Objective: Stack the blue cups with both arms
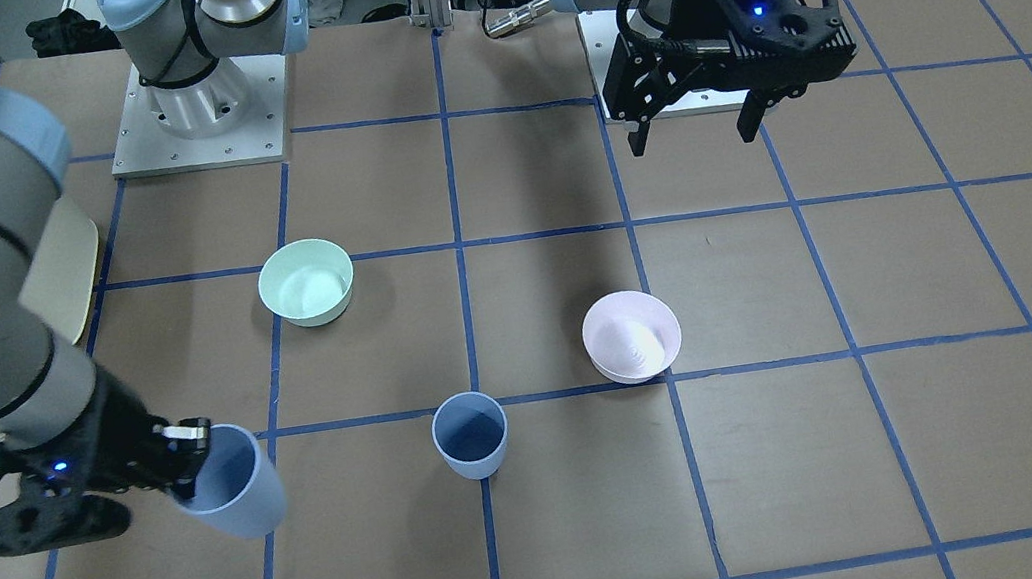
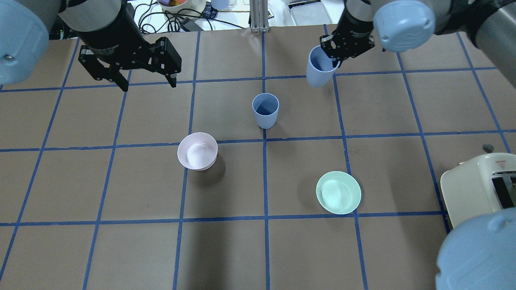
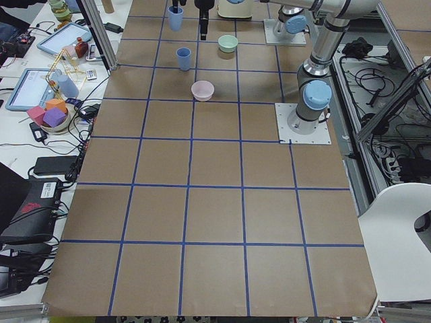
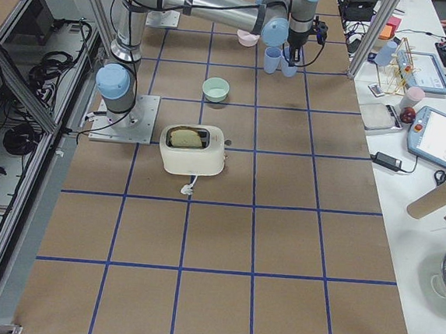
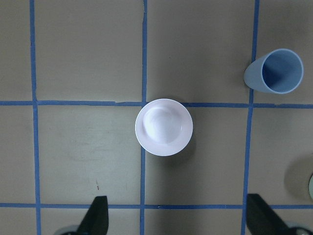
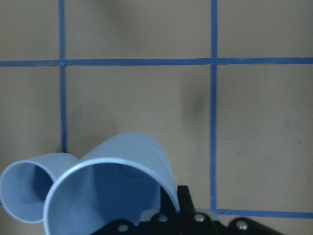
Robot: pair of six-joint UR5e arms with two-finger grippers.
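Observation:
One blue cup (image 2: 265, 109) stands upright near the table's middle, also in the front view (image 1: 471, 434) and the left wrist view (image 5: 275, 72). My right gripper (image 2: 338, 55) is shut on the rim of the second blue cup (image 2: 319, 67), held tilted above the table beside the standing cup; in the front view (image 1: 187, 465) the held cup (image 1: 235, 494) hangs clear of the table. In the right wrist view the held cup (image 6: 112, 191) fills the bottom, with the standing cup (image 6: 25, 190) at lower left. My left gripper (image 2: 147, 82) is open and empty, high above the pink bowl.
A pale pink bowl (image 2: 197, 151) sits near the standing cup, directly below the left wrist camera (image 5: 164, 127). A mint-green bowl (image 2: 338, 192) lies nearer the robot's right side. A cream toaster (image 2: 479, 189) stands at the right edge.

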